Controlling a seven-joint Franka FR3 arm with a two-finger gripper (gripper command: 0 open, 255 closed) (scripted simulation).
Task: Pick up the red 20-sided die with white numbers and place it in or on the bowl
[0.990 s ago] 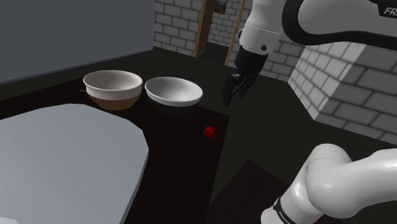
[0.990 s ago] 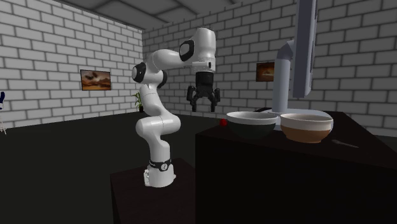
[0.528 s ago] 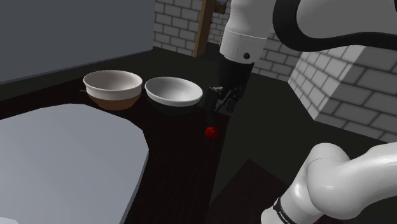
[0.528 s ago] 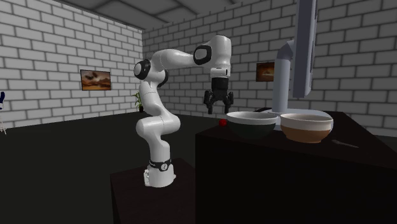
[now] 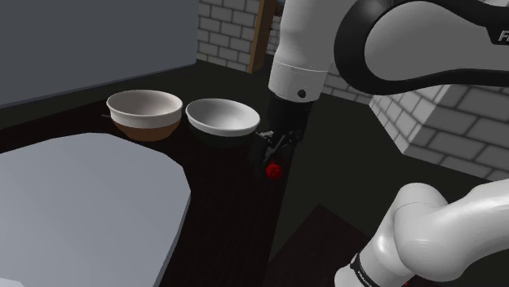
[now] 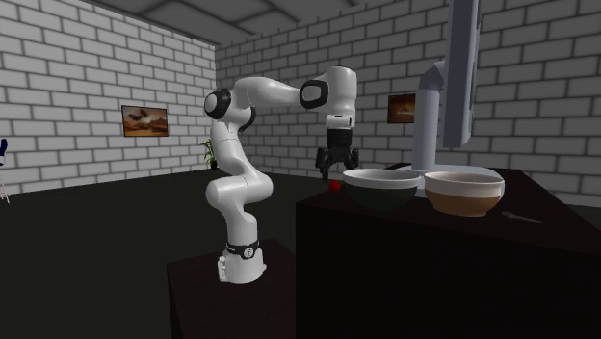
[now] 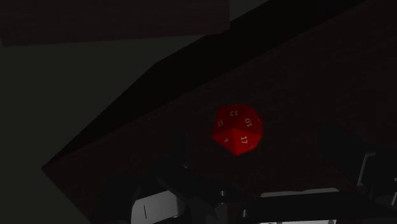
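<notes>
Item: red twenty-sided die (image 7: 236,129), white numbers, a 17 among the legible faces. It lies on the dark worktop (image 5: 220,192) close to its edge, apart from both bowls and nearer the grey one.

Pincer (image 5: 273,150): all black, pointing down directly over the die, fingers spread. In the wrist view the die sits in the gap between the two fingers and touches neither. Nothing is held.

Grey bowl (image 5: 223,117): pale inside, dark outside, upright on the worktop, on the shoulder view's left of the die.

Brown-bottomed bowl (image 5: 144,112): white inside, brown lower wall, upright, just beside the grey bowl on the side away from the die.

Arm (image 6: 252,94): white with dark joints, rising from the stand (image 6: 231,289) and bending over the worktop's edge.

Pale slab (image 5: 81,204): grey-white, with angled corners, on the shoulder view's lower left.

Pale post (image 6: 460,67): tall and upright, behind the bowls in the second exterior view.

Surroundings: white brick walls (image 6: 87,87); a framed picture (image 6: 145,120) on one wall.
</notes>
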